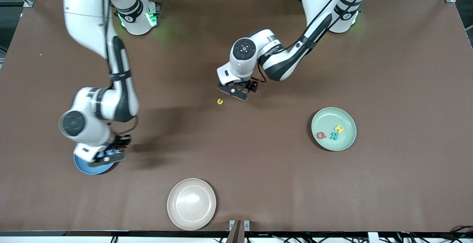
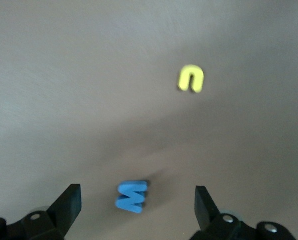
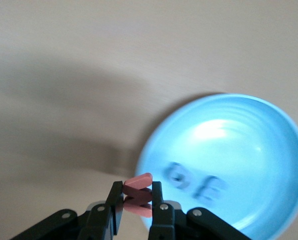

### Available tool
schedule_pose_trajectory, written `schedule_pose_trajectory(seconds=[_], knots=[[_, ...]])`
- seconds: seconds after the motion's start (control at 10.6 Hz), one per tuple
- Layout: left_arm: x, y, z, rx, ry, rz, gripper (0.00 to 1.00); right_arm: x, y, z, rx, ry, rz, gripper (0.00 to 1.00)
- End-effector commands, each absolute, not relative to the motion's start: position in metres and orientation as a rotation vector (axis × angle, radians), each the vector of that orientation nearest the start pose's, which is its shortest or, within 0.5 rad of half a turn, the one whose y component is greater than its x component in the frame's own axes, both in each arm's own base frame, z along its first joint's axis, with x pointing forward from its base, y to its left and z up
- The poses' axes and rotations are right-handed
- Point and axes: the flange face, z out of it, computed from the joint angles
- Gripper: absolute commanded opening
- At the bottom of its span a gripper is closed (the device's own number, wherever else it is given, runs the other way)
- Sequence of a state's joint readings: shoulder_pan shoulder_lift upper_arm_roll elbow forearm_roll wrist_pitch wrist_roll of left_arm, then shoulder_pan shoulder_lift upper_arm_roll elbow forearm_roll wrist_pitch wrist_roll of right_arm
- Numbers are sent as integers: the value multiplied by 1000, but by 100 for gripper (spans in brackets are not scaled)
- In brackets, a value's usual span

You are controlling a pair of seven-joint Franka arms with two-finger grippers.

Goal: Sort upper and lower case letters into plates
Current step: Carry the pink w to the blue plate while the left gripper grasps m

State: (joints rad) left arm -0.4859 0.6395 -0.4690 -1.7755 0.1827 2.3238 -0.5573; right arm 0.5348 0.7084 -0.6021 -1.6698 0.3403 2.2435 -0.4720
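We see the right gripper [image 3: 137, 202] at the lower left of the front frame, hanging over the rim of the blue plate [image 1: 83, 167], its fingers [image 3: 115, 206] closed down to a narrow gap on a small red letter [image 3: 138, 187] that sticks up between them. In the right wrist view two blue letters [image 3: 196, 181] lie flat in that plate's bowl; they are too blurred for us to read. The left gripper [image 1: 237, 90] sits just above the middle of the front frame, low over the bare brown table [image 1: 388, 73], and in the left wrist view we find its two fingertips [image 2: 71, 200] spread wide apart with nothing held between them. A blue letter shaped like an M or W [image 2: 132, 196] lies on the table between those tips, touching neither. A yellow letter shaped like a u or n [image 1: 220, 101] rests on the table just beside that gripper, slightly lower in the front frame. Toward the middle right of the front frame stands the pale green plate [image 1: 347, 119], holding three letters close together: a red one [image 1: 321, 135], a teal one [image 1: 334, 135] and a yellow one [image 1: 339, 128]. At the bottom centre of the frame we see a cream-beige plate [image 1: 173, 213] with nothing in it.
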Motion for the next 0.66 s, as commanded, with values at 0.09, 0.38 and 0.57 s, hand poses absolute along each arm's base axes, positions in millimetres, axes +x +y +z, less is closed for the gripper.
schedule_pose_trajectory(seconds=[0.09, 0.38, 0.57], knots=[[372, -502, 195, -3094, 834, 71, 100, 680, -30, 245, -3195, -528, 40, 0], [366, -500, 185, -3064, 854, 63, 94, 686, -71, 240, -3211, -609, -2, 1], [362, -500, 180, -3062, 845, 78, 87, 686, -75, 231, -3219, -614, -1, 45]])
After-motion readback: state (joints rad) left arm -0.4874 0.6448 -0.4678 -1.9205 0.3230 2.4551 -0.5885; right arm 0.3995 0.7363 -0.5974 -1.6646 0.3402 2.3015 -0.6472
